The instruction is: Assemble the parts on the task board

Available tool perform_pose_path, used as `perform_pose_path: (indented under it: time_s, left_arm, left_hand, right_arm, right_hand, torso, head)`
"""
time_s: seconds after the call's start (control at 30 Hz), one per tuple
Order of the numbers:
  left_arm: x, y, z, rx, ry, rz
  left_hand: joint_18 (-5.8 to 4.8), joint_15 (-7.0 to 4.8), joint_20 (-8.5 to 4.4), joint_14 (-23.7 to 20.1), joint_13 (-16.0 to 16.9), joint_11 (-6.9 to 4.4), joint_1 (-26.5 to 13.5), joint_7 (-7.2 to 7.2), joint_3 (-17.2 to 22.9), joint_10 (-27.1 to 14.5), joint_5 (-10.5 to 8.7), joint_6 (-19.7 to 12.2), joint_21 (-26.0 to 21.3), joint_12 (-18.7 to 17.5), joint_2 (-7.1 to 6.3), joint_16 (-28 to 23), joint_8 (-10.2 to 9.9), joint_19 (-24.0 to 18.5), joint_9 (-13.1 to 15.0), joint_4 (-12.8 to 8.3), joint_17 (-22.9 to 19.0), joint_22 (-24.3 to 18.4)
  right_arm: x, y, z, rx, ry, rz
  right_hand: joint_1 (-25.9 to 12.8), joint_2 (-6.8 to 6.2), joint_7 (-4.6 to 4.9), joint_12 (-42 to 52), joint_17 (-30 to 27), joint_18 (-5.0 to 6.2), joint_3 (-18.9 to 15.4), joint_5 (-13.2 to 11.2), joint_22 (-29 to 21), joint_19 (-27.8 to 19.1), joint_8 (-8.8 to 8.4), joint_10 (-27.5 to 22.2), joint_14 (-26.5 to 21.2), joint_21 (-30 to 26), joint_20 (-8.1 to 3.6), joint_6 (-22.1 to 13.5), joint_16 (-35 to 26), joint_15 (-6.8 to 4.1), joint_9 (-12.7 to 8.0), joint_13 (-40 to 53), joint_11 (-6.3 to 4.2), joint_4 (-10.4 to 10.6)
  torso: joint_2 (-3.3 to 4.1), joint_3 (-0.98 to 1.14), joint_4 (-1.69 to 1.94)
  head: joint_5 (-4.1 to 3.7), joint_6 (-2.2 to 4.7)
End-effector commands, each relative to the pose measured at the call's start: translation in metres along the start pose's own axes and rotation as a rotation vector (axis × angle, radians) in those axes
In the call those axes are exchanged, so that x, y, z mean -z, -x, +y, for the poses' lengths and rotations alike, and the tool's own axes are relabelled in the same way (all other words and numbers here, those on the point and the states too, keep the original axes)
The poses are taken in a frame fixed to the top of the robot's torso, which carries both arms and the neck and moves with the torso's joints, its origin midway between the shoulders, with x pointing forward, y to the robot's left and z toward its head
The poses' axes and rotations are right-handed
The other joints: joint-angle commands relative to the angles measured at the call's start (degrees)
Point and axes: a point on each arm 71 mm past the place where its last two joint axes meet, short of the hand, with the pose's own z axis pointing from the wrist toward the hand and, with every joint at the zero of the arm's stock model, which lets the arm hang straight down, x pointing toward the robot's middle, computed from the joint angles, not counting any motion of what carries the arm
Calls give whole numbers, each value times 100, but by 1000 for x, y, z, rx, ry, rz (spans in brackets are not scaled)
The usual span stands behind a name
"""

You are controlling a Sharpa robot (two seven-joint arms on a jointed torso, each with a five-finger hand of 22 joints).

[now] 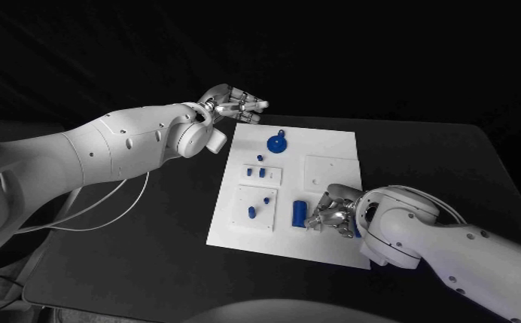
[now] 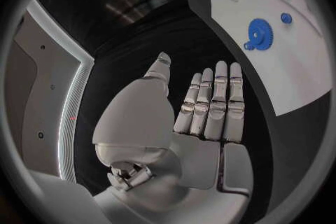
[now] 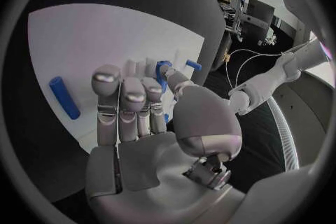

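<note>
Black table (image 1: 130, 263), white task board (image 1: 326, 146) in the middle. Right hand (image 1: 331, 214) hangs closed and empty just beside the blue cylinder (image 1: 300, 214), which lies lengthwise along the board's near edge. Left hand (image 1: 233, 105), flat and empty, sits off the far corner.

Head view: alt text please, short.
A white task board lies on a black table with small blue parts on it, including a gear at its far end. The right hand is over the near end; the left hand hovers open beyond the far corner.
</note>
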Motion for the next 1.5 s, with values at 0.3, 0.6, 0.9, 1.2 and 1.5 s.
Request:
perform_pose_path:
  time_s: [0.3, 0.6, 0.9, 1.2, 1.5]
  left_arm:
    - [0, -2, -1, 3, -6, 15]
    - [1, 0, -1, 0, -14, 5]
    - [5, 2, -3, 1, -37, -15]
    - [10, 1, -6, 5, -60, -25]
    - [11, -3, -7, 10, -63, -14]
  left_hand:
    - [57, 10, 39, -33, 4, -7, -15, 23, -1, -19, 7, 1, 23, -20, -12, -15, -11, -15, 1, 27, 8, 4]
    - [57, 9, 38, -29, 4, -8, -10, 20, -1, -16, 11, 5, 24, -20, -10, -14, -9, -14, 1, 21, 9, 4]
    - [36, -31, 1, 69, 5, -66, -80, 7, -54, 219, 11, 68, 46, -18, 83, -18, -12, 21, 1, -134, 32, 14]
    - [27, -51, -20, 123, 6, -80, -102, -1, -64, 249, 20, 84, 65, -17, 121, -10, -8, 46, 2, -213, 50, 22]
    - [27, -51, -20, 123, 6, -80, -102, -1, -64, 249, 20, 84, 65, -17, 121, -10, -8, 46, 2, -213, 50, 22]
  right_arm:
    - [-1, -7, -5, -20, -23, 16]
    - [11, 14, -15, -106, 0, -61]
    - [32, 72, -52, -189, -50, -100]
    - [42, 96, -82, -117, -153, -111]
    - [36, 68, -94, 22, -211, -72]
  right_hand:
    - [-40, -26, -9, 0, -10, -43, -104, -121, 483, 294, -29, 15, 37, -29, -22, 6, -24, -9, -9, 7, 14, 133]
    - [96, -239, 64, 77, -73, -22, -131, -402, 466, 298, -31, -19, 26, -84, -31, -209, -93, -10, 110, 83, 51, 283]
    - [451, -419, -60, 87, -89, -43, -243, -783, 455, 280, 39, -27, 20, -179, -61, -12, -126, -55, 977, 112, -16, 420]
    - [423, -454, -38, 37, -53, -64, -140, -1049, 462, 284, -29, -48, 27, -219, -61, -293, -128, -42, 2108, 99, 5, 488]
    - [381, -562, -13, 48, -25, -54, -77, -1252, 465, 289, -29, -50, 27, -195, -48, -325, -109, -31, 2053, 99, 23, 730]
  torso:
    - [0, 0, 0]
    - [-6, -4, -15]
    - [4, 6, -6]
    - [-9, 5, -49]
    - [-15, 12, -47]
  head:
    - [-10, 3]
    - [-92, 74]
    - [-290, 162]
    - [-402, 219]
    - [-417, 219]
